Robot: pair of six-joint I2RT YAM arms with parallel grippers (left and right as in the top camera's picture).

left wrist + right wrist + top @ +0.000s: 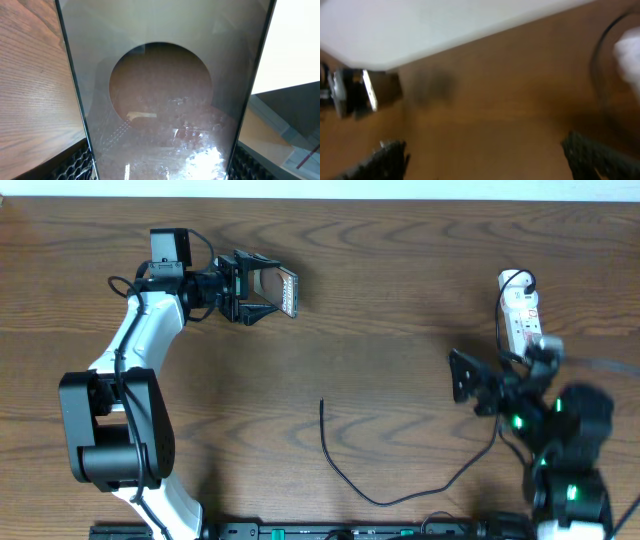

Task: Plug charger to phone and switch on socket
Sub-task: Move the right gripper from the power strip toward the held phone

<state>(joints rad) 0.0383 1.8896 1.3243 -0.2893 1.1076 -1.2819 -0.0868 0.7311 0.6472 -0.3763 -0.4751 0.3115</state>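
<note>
My left gripper (256, 290) is at the back left of the table, shut on the phone (281, 288), which it holds tilted up off the wood. In the left wrist view the phone (160, 95) fills the frame as a glossy brown slab with a round reflection, clamped between the black fingers (75, 162). The charger (323, 420) is a thin black cable lying loose mid-table, its free tip pointing away from me. The white socket (520, 308) lies at the back right. My right gripper (465, 375) hovers open just left of the socket, with nothing between its fingers (385, 160).
A black cord loops at the socket's far end (515, 278). The right wrist view is blurred; it shows bare wood, the table's far edge and the left arm holding the phone (367, 90). Black rails run along the front edge (300, 530).
</note>
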